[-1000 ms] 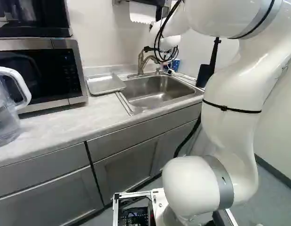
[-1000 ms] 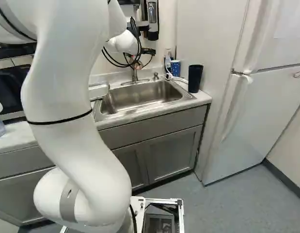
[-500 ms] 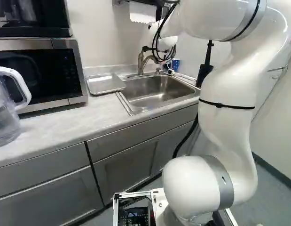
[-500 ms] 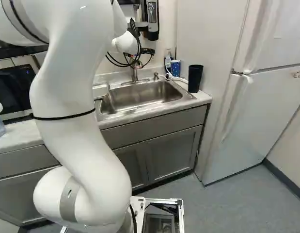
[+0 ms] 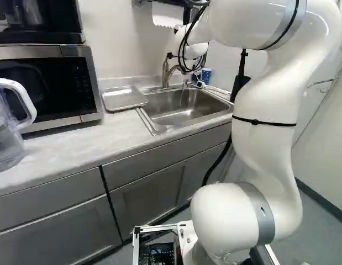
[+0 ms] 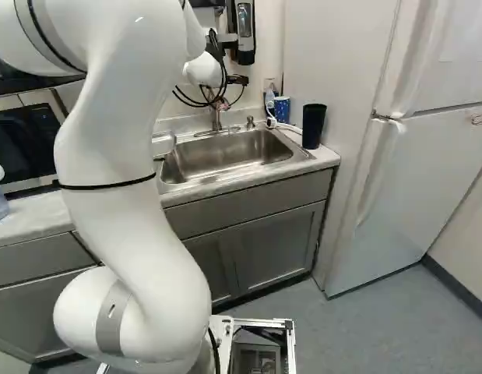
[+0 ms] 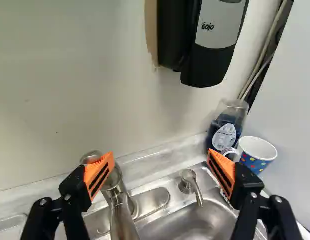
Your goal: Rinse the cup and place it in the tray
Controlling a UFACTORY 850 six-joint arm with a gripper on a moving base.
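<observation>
arm's edged left in left base view // my end effector (image 7: 160, 154) is spread wide, empty, by the faucet (image 7: 120, 215) // dotted cup (image 6: 282, 109) upper middle, right base view // rinse still ahead, I reckon

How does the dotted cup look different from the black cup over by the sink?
The dotted cup is blue with colored dots; the black cup is plain and dark. The black cup looks taller, the dotted cup shorter. The dotted cup sits farther back than the black cup. Both stand upright beside the sink.
</observation>
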